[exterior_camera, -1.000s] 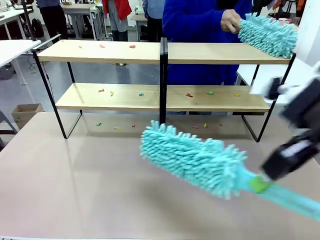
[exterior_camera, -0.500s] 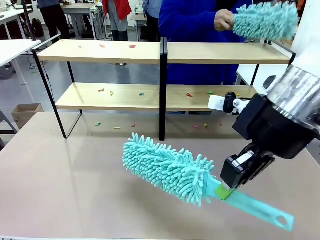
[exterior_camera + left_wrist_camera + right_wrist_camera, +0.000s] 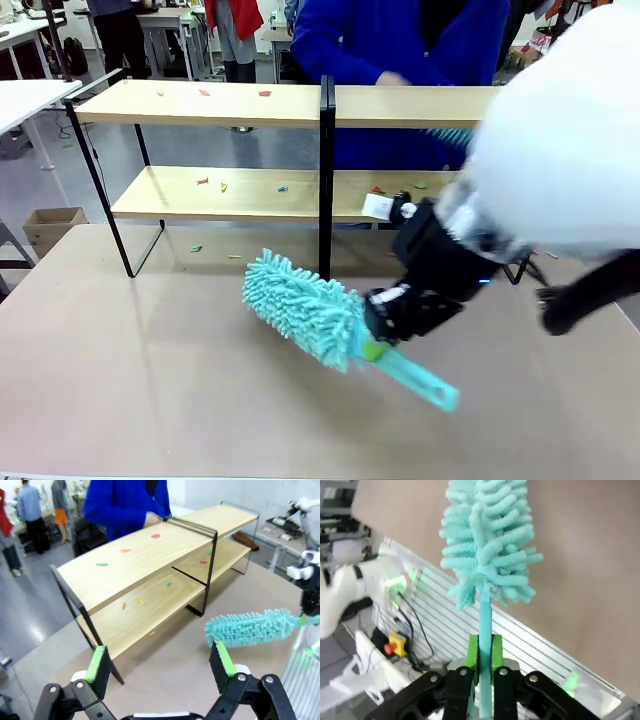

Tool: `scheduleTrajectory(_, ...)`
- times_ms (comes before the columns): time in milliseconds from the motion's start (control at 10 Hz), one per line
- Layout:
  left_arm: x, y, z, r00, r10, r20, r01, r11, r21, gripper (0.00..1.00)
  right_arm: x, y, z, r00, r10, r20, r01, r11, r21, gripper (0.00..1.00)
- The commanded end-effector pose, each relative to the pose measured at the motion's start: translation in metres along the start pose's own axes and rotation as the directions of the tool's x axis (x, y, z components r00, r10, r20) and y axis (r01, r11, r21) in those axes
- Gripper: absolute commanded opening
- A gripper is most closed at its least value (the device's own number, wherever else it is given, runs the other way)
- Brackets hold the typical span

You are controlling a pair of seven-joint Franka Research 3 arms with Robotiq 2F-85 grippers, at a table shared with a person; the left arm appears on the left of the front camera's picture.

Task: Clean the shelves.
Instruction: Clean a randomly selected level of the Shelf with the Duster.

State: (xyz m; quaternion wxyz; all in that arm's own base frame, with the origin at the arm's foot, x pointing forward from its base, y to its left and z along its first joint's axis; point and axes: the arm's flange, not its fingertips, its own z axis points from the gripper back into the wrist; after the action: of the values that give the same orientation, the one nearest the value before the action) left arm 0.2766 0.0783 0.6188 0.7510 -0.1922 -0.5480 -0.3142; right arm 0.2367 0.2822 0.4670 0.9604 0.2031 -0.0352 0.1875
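Clamping the teal duster (image 3: 300, 305) in my right claw (image 3: 376, 346), approach step; next I likely sweep scraps (image 3: 222, 185) off the shelves (image 3: 150, 197).

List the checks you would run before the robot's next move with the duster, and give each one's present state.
1. Tool grip: right gripper shut on the duster handle: ok.
2. Spare arm: left gripper open, empty, short of the rack: ok.
3. Is the upper shelf clean? Coloured scraps lie on it: not ok.
4. Is the lower shelf clean? Scraps lie there too: not ok.
5. Is the person's hand away from the upper shelf? It is at the far edge: not ok.
6. Is the duster head off the tabletop? It is held above it: ok.
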Motion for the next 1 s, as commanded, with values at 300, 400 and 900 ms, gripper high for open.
scheduleTrajectory(300, 0.0, 0.0, 0.0, 1.0, -0.004, 0.006, 0.004, 1.0, -0.007, 1.0, 0.072, 0.054, -0.079, 0.967, -0.225, 0.117, 0.23, 0.973, -0.034, 0.0)
scheduleTrajectory(400, 0.0, 0.0, 0.0, 1.0, -0.004, 0.006, 0.004, 1.0, -0.007, 1.0, 0.084, 0.058, -0.09, 0.952, -0.27, 0.141, 0.278, 0.96, -0.041, 0.0)
scheduleTrajectory(900, 0.0, 0.0, 0.0, 1.0, -0.004, 0.006, 0.004, 1.0, -0.007, 1.0, 0.105, 0.05, -0.104, 0.869, -0.358, 0.342, 0.389, 0.921, -0.025, 0.0)
